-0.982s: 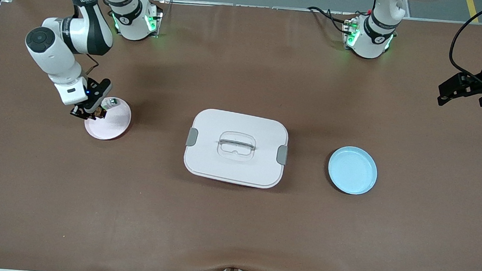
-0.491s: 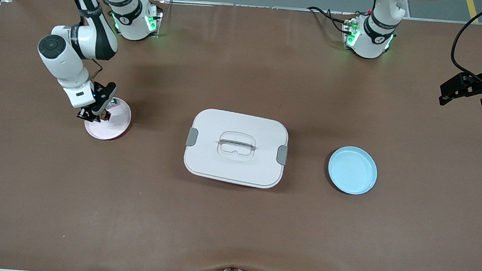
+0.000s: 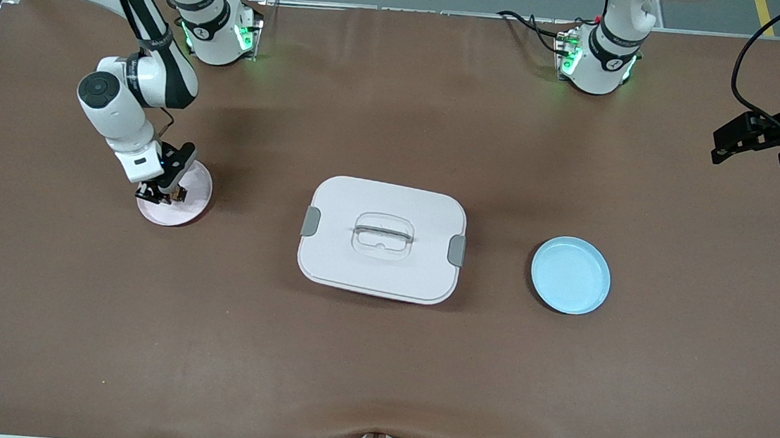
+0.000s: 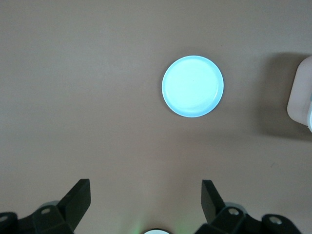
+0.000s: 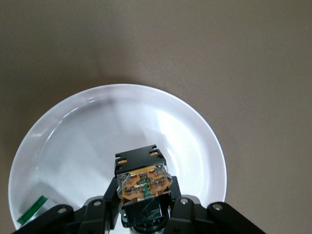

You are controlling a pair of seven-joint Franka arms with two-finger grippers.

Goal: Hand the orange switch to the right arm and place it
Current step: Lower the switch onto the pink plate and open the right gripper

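Right hand (image 3: 165, 194) is clamped on the orange switch (image 5: 143, 178), hanging over the pink plate (image 3: 196, 196) at the right arm's end of the surface. In the right wrist view the switch sits pinched between the two fingers (image 5: 178, 207), black body with the orange-copper band facing the camera, above the plate's inner floor. Can't tell whether it touches the plate.

A small green-marked part (image 5: 32, 209) lies near the plate rim, apart from the switch.

Relative to the pink plate:
- white lidded container (image 3: 382, 239) with grey side latches and a clear top handle sits toward the left arm's end, mid-surface, well apart.
- blue plate (image 3: 571, 275) lies past the container toward the left arm's end, with nothing on it.

Left hand (image 3: 757, 140) waits up in the air at the left arm's end of the surface, fingers (image 4: 75, 201) spread wide, holding nothing. Left wrist view looks down on the blue plate (image 4: 192, 86) and a corner of the container (image 4: 301, 99).

Right arm (image 3: 134, 87) reaches down from its base to the pink plate.
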